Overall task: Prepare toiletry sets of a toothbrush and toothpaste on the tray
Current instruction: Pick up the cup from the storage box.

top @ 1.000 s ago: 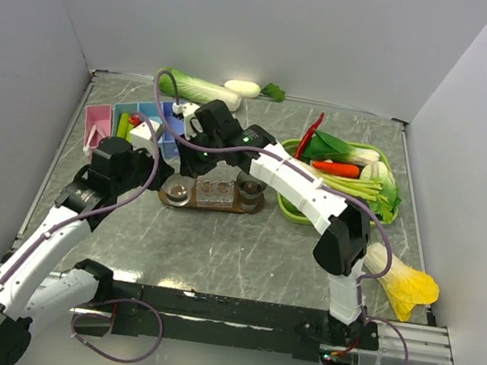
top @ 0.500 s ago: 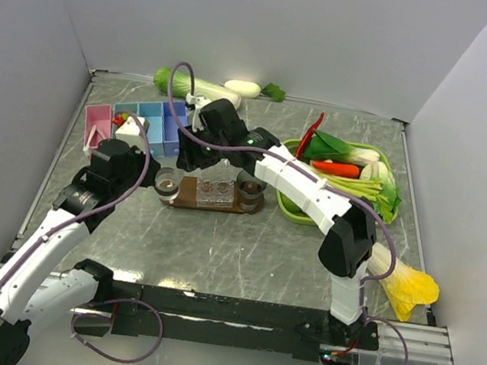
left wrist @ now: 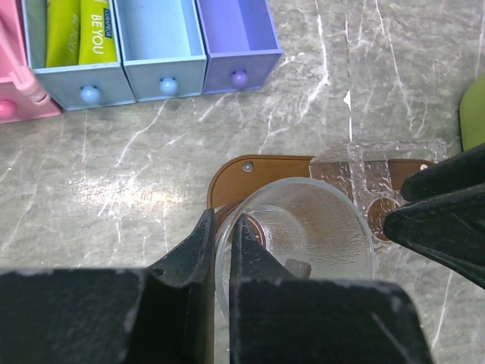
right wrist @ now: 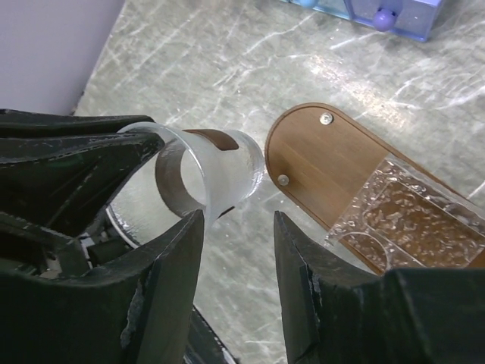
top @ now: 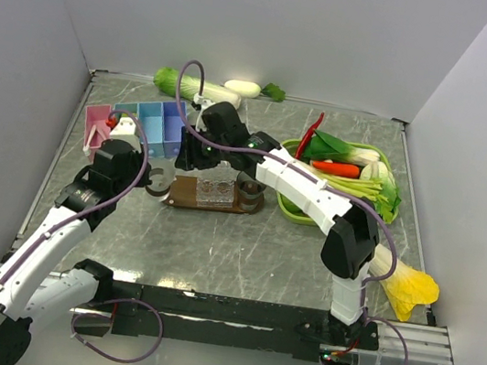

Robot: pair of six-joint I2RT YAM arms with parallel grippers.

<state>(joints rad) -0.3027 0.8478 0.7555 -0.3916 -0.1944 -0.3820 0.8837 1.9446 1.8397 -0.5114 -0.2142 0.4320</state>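
Tray (right wrist: 333, 155) lies just beside the right gripper (right wrist: 236, 226), jaws apart.

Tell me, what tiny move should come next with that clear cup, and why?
Probably the left tool, pinching the rim of the tumbler, should set it down on the bare end of the tray. It hangs right by that end, and the open right tool holds nothing.
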